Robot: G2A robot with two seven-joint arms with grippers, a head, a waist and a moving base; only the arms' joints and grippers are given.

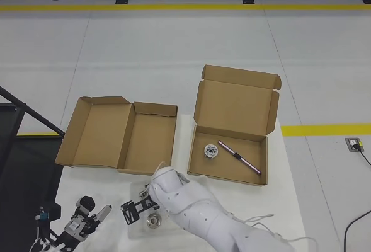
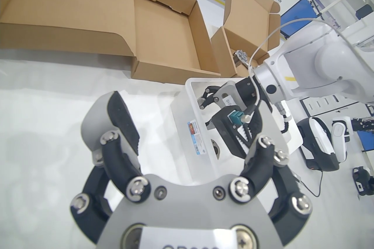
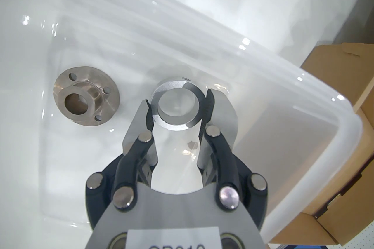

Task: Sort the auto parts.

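The metal ring [image 3: 175,125] is inside the clear bin [image 3: 292,69], near one corner. The right gripper [image 3: 178,104] holds it, jaws narrow on both of its sides. A flanged part [image 3: 86,99] lies apart from it in the same bin. The left gripper [image 2: 187,124] hovers outside the bin's side wall over bare table [image 1: 91,189], jaws wide. Beyond the bin's far edge stand a cardboard box [image 1: 150,142] and a second box [image 1: 232,107].

Ring [image 3: 178,108] silver; flange [image 3: 86,99] dull bronze; bin [image 3: 347,116] translucent white; cardboard box [image 1: 148,143] plain brown; rod [image 1: 239,157] pinkish.
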